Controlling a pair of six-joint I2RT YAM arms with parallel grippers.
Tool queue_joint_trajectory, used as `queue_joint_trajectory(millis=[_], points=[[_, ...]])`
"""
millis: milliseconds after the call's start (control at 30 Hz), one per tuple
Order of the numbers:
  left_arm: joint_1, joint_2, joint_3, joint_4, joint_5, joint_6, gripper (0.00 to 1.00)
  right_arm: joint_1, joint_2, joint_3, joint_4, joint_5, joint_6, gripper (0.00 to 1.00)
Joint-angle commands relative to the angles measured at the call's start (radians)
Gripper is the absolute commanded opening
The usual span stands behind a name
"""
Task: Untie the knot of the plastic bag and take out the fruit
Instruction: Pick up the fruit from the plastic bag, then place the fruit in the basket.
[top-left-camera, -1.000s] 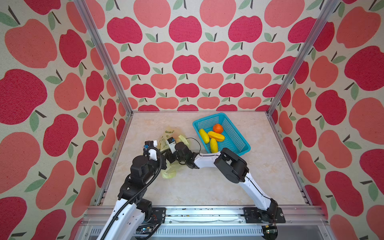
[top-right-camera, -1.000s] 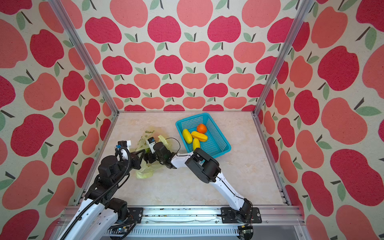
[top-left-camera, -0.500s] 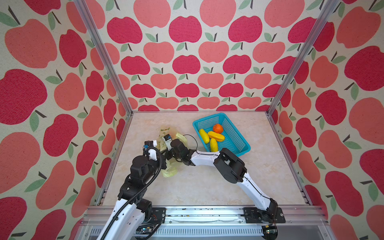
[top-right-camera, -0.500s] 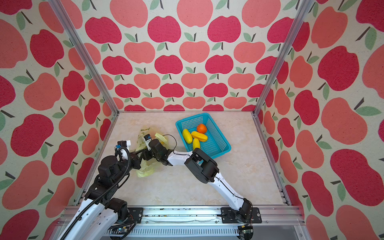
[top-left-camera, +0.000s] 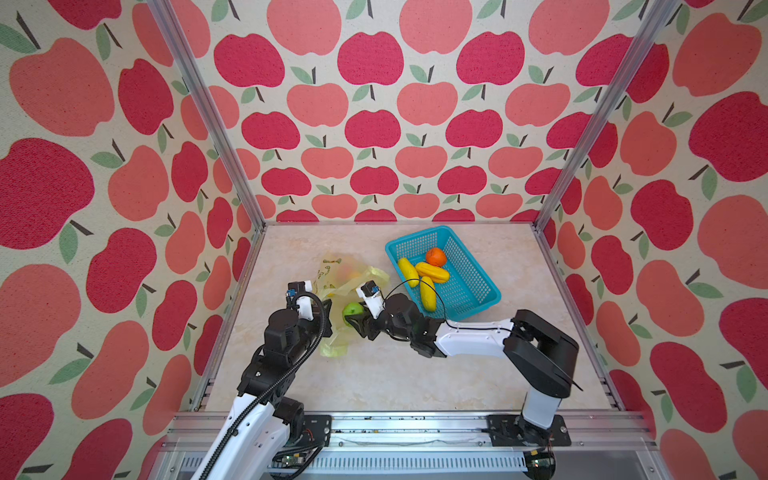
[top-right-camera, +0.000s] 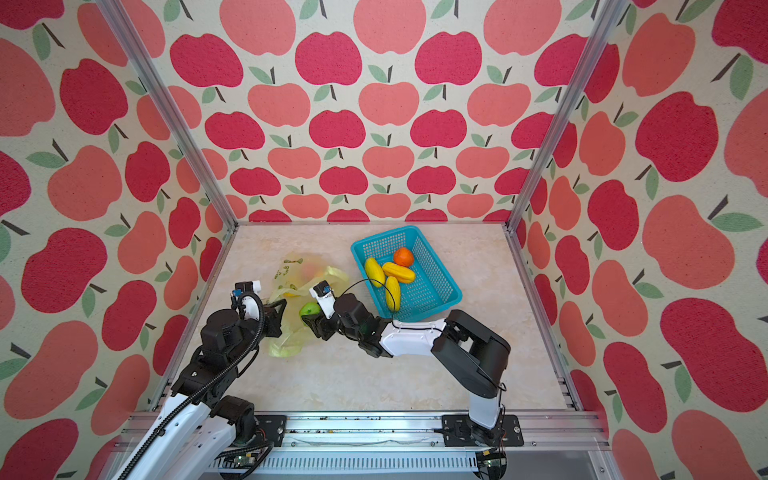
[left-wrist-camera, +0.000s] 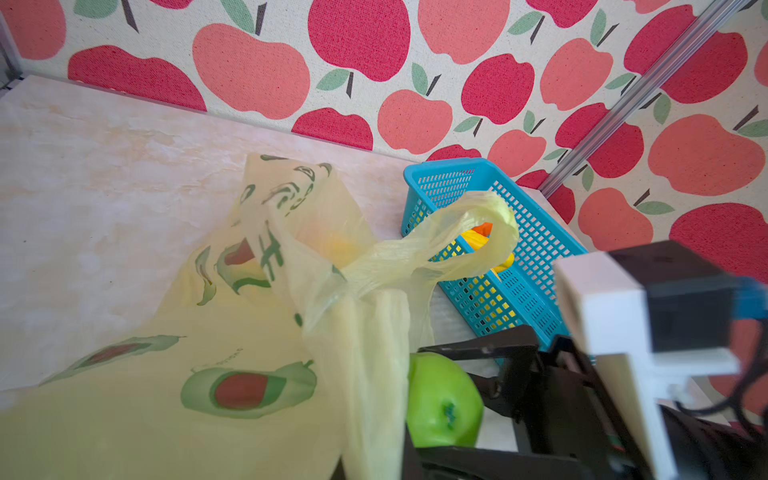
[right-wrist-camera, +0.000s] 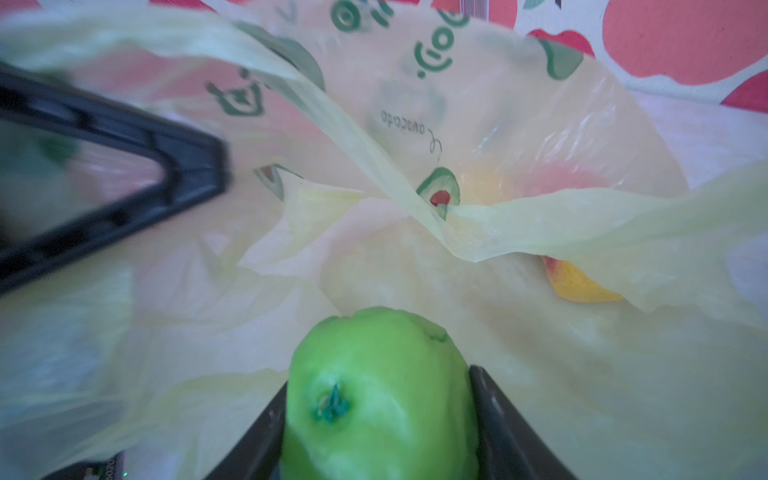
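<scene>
While apple-papered walls enclosed your pale marbled tabletop, the turquoise basket sat back right. The plastic bag lay left, pinched in your clenched left gripper. Your right gripper grasped the green fruit beside it.

The place was a robot test booth, the sort found in a lab: aluminium posts framed three walls papered with red apple print. A left arm and a right arm, both white and black, stood mounted on a metal rail along the front of a marble-look tabletop.
</scene>
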Motion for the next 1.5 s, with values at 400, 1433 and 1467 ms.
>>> queue_joint_trajectory(millis=[400, 1433, 1467], points=[[0.002, -0.013, 0.015, -0.014, -0.016, -0.004, 0.0, -0.129, -0.488, -0.3, -0.028, 0.392, -0.169, 0.37], [0.004, 0.011, 0.017, -0.008, 0.003, -0.01, 0.0, -0.618, -0.095, -0.015, -0.521, 0.33, 0.012, 0.34], [0.004, 0.009, 0.016, -0.007, 0.002, -0.009, 0.0, -0.622, -0.074, -0.001, -0.524, 0.317, 0.015, 0.34]])
